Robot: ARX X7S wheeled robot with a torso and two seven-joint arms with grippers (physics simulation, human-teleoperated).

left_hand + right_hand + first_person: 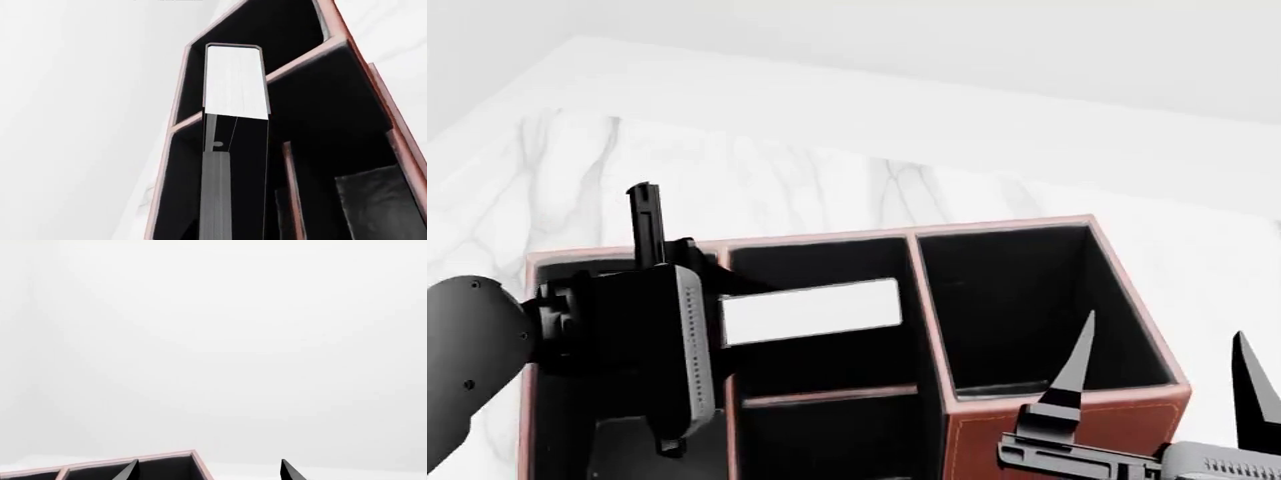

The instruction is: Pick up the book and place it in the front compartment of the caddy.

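My left gripper is shut on the black book; its white page edge sticks out level over the black-lined front compartment of the reddish-brown caddy. In the left wrist view the book runs along a grey finger, its white end held above the caddy. The caddy's rim frames it. My right gripper is open and empty beside the caddy's taller end cell. In its own view the open gripper shows only its fingertips, above a caddy corner.
The caddy stands on a white marble table with a pale wall behind. The taller end cell lies right of the book. A lower middle cell sits on the near side of the cross divider.
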